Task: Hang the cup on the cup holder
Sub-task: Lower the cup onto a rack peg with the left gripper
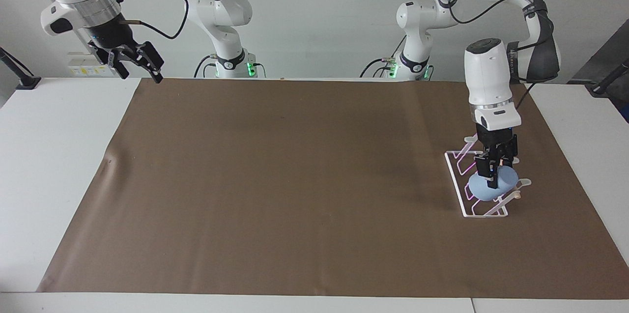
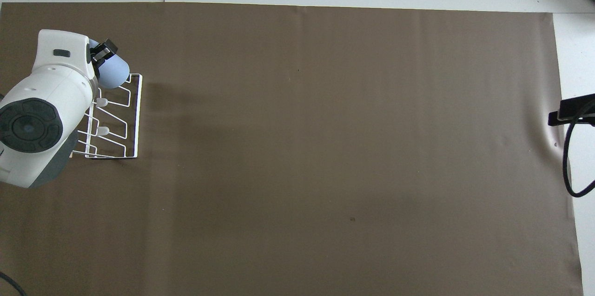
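The light-blue cup (image 1: 482, 189) lies tilted, low on the slanted prongs at the end of the white wire cup holder (image 1: 461, 194) that is farther from the robots. My left gripper (image 1: 494, 178) points down at a slant and is shut on the cup's wall. In the overhead view the cup (image 2: 115, 72) shows beside the left gripper (image 2: 104, 51), and the arm hides part of the cup holder (image 2: 134, 119) and its wooden bar. I cannot tell whether a prong is inside the cup. My right gripper (image 1: 139, 65) is open and empty, up in the air over the table edge at the right arm's end.
A brown mat (image 1: 295, 180) covers most of the white table (image 1: 54, 156). The cup holder stands on the mat near the left arm's end. The right arm's black cable (image 2: 569, 170) hangs over the mat's edge in the overhead view.
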Action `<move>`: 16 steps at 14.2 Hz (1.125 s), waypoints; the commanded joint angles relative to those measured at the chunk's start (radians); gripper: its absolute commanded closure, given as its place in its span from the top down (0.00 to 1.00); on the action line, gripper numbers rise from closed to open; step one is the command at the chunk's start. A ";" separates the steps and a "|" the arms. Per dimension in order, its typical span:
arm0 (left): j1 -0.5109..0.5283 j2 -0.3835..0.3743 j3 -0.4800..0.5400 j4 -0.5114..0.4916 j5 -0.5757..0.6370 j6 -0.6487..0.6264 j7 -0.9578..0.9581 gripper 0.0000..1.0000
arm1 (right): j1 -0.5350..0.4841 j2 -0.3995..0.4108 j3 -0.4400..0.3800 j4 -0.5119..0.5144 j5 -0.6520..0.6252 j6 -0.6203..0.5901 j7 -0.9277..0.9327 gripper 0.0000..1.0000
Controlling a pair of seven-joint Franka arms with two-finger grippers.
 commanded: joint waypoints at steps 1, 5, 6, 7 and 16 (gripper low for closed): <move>0.010 -0.032 -0.002 -0.070 0.057 0.040 -0.026 0.00 | 0.015 -0.044 -0.001 -0.059 -0.045 0.000 0.012 1.00; 0.012 -0.037 -0.002 -0.073 0.057 0.037 -0.026 0.31 | 0.020 -0.042 0.008 -0.065 -0.081 0.043 0.021 1.00; 0.012 -0.037 -0.002 -0.071 0.057 0.034 -0.026 0.52 | 0.025 -0.041 0.011 -0.068 -0.075 0.057 0.021 1.00; 0.012 -0.037 -0.002 -0.068 0.057 0.031 -0.026 0.63 | 0.025 -0.033 0.011 -0.069 -0.076 0.062 0.015 1.00; 0.004 -0.037 -0.002 -0.035 0.058 -0.021 -0.019 0.89 | 0.026 -0.014 0.012 -0.066 -0.084 0.071 -0.011 1.00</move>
